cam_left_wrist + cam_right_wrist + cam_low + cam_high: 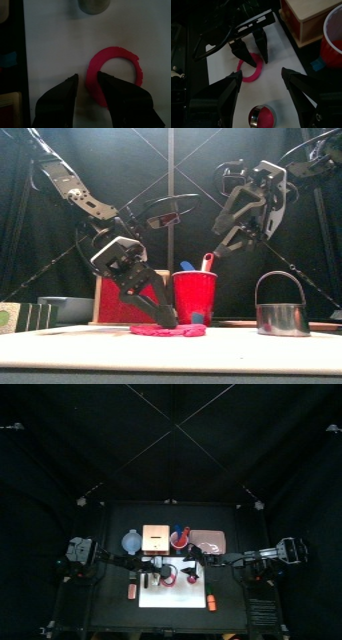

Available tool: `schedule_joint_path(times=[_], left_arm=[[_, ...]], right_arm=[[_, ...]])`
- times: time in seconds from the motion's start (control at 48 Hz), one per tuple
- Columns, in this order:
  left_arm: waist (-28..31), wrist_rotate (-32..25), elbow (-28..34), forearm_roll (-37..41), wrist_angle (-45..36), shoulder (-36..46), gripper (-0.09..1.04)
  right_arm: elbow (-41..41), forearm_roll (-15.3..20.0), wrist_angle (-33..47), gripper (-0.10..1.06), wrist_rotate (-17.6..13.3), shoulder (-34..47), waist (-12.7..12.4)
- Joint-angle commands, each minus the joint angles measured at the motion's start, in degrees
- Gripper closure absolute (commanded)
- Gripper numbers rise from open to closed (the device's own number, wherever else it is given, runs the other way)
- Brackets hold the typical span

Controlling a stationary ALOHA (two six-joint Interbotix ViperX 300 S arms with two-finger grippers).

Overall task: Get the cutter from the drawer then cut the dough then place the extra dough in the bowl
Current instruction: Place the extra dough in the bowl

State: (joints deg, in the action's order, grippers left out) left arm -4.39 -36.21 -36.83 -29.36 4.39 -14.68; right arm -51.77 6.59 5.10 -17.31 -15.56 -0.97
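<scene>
Since the left tool is open at the soft dough ring's edge, a crooked pinch could tear it.

Black table: white cutting board front centre; behind it a row, left to right: blue-grey bowl, wooden box, red cup, pink tray

A pink dough ring lies flat on the white cutting board. Apart from it stands the round metal cutter, upright, with a pink disc inside. The blue-grey bowl sits behind, beside the wooden box.
</scene>
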Motion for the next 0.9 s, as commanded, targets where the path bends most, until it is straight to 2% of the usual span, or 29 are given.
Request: schedule_joint_path(times=[0.021,0.25,0.438,0.604,0.75,0.896], left_arm=[[0.4,-0.1,1.4,-0.4,-1.9,0.4,0.21],[0.4,0.1,2.3,-1.8,-7.5,-0.4,0.32],[0.4,0.0,2.6,-1.7,-7.1,-0.9,0.4],[-0.3,0.0,2.9,-1.8,-2.7,0.8,0.41],[-4.4,-0.7,3.9,-1.0,4.1,6.9,0.41],[-6.1,-0.5,1.3,2.4,10.0,13.6,0.41]], right_arm=[[0.5,0.1,0.4,0.02,0.0,-1.7,-0.3],[0.5,0.1,0.4,0.02,0.0,-1.7,-0.4],[0.5,0.2,0.4,0.02,0.0,-1.7,-0.3],[0.5,0.2,0.4,0.02,0.0,-1.7,-0.4],[0.5,0.2,0.4,0.02,0.0,-1.8,-0.9],[0.5,0.0,0.2,0.02,0.0,-2.2,-1.2]])
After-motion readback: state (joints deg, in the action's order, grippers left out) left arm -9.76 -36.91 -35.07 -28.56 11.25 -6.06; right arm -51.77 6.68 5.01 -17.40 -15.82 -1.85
